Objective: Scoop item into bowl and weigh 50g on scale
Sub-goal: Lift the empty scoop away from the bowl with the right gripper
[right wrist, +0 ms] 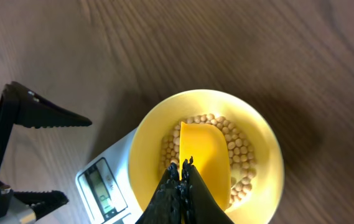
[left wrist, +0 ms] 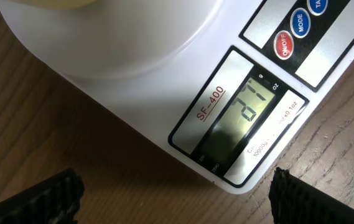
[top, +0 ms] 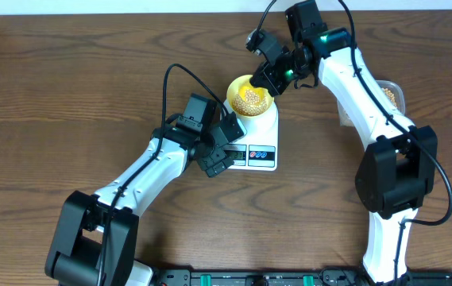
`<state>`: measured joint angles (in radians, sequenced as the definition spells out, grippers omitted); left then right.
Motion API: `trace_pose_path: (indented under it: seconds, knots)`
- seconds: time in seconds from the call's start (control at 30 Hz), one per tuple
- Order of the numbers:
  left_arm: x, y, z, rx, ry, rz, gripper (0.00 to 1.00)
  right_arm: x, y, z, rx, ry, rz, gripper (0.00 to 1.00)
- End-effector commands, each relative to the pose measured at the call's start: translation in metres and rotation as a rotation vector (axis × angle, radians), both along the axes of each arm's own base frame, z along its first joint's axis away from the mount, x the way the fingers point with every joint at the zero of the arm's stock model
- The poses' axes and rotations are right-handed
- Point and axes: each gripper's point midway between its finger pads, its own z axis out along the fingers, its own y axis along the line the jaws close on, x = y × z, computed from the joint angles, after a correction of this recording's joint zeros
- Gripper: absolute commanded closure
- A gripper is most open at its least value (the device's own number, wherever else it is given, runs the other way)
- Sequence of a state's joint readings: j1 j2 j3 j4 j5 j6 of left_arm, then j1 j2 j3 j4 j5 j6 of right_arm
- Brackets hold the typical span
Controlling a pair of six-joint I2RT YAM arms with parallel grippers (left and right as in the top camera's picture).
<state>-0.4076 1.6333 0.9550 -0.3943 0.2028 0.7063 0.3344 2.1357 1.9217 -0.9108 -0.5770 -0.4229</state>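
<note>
While the right gripper [right wrist: 181,167] clamps a yellow scoop [right wrist: 206,152] inside the bowl [right wrist: 265,134] on the scale [top: 262,133], beans [right wrist: 240,148] cover the bowl's bottom. The left gripper [left wrist: 173,180] gapes empty beside the display [left wrist: 245,118]. Dumping too fast may overshoot; pressing the bowl would falsify the reading.

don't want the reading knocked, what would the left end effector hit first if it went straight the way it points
Most likely the scale, at its display end: the open left end effector points at that front corner. Depth is unclear from the wrist view.
</note>
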Motion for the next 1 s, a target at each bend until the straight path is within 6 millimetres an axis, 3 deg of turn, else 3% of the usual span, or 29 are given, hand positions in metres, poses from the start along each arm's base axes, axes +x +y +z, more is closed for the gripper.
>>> trace_pose_path:
  seconds: [0.0,0.17,0.57,0.83,0.97]
  knots:
    - [-0.002,0.002,-0.006,0.016,0.016,0.008,0.02,0.007,0.004,0.010,-0.004,-0.067,0.034,0.99]
    - [-0.002,0.002,-0.006,0.016,0.016,0.008,0.02,0.008,0.004,0.013,-0.013,-0.119,0.086,0.99]
    - [-0.002,0.002,-0.006,0.016,0.016,0.008,0.02,0.013,0.006,0.048,-0.029,-0.262,0.195,0.99]
    - [-0.002,0.002,-0.006,0.016,0.016,0.008,0.02,0.008,-0.002,0.047,-0.101,-0.306,0.276,0.99]
    - [-0.002,0.002,-0.006,0.016,0.016,0.008,0.02,0.011,0.000,0.059,-0.098,-0.343,0.281,0.99]
